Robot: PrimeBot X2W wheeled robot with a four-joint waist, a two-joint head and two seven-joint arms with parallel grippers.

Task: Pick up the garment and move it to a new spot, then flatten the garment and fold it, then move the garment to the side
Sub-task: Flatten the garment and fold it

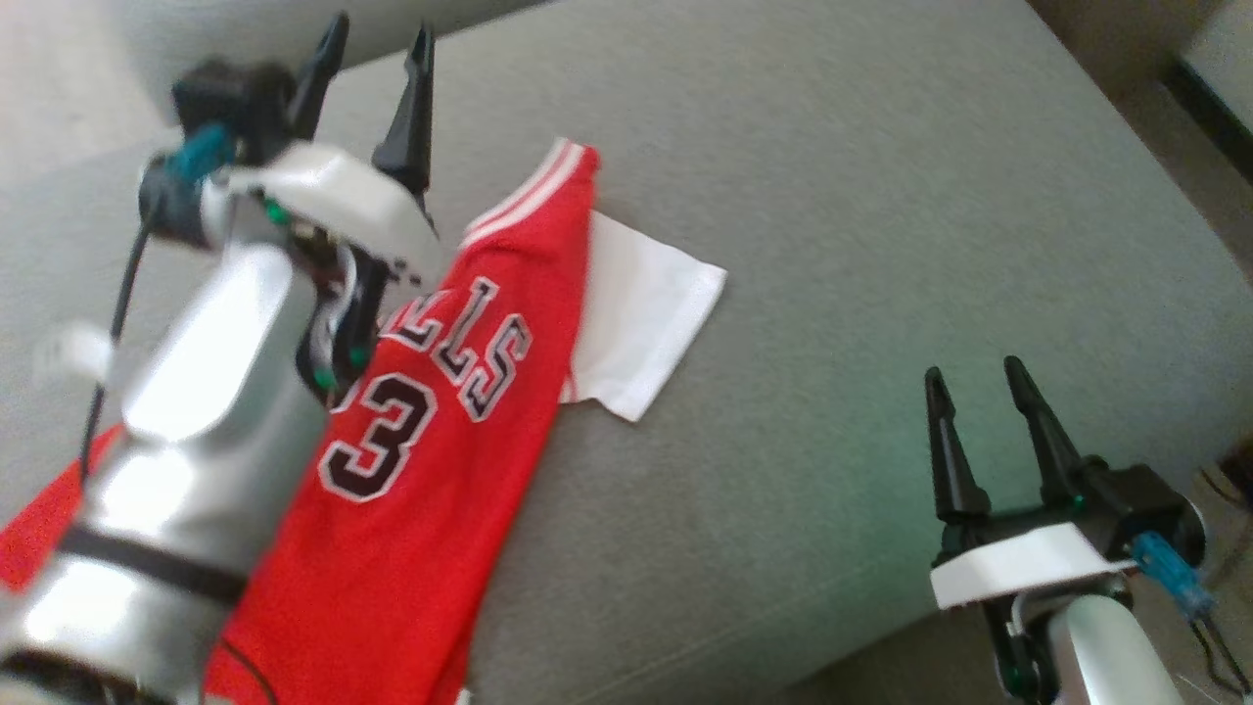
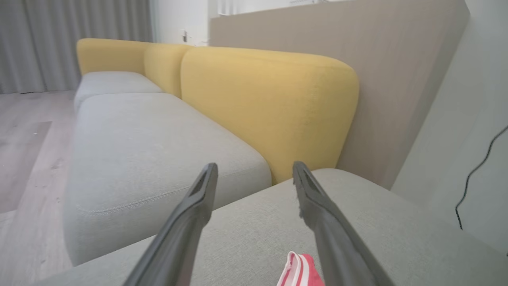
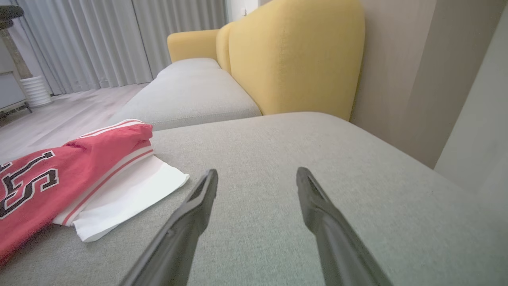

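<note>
The garment (image 1: 440, 421) is a red jersey with black-and-white lettering, a number and a white sleeve, lying folded lengthwise on the grey cushion (image 1: 832, 245). My left gripper (image 1: 377, 44) hovers open above the jersey's far striped end, nothing between its fingers. The left arm covers the garment's left part. In the left wrist view the open left gripper (image 2: 254, 171) has a striped red corner of the garment (image 2: 299, 272) just below it. My right gripper (image 1: 969, 382) is open over bare cushion, well right of the jersey. The right wrist view shows the right gripper (image 3: 257, 174) open, with the garment (image 3: 71, 174) at its left.
The grey cushion joins a longer sofa with yellow backrests (image 2: 270, 107) and another grey seat (image 2: 151, 147). Wood floor (image 2: 24, 167) and grey curtains (image 3: 99, 43) lie beyond. A beige wall panel (image 2: 389, 71) stands behind. The cushion's front edge (image 1: 783, 627) runs near my right gripper.
</note>
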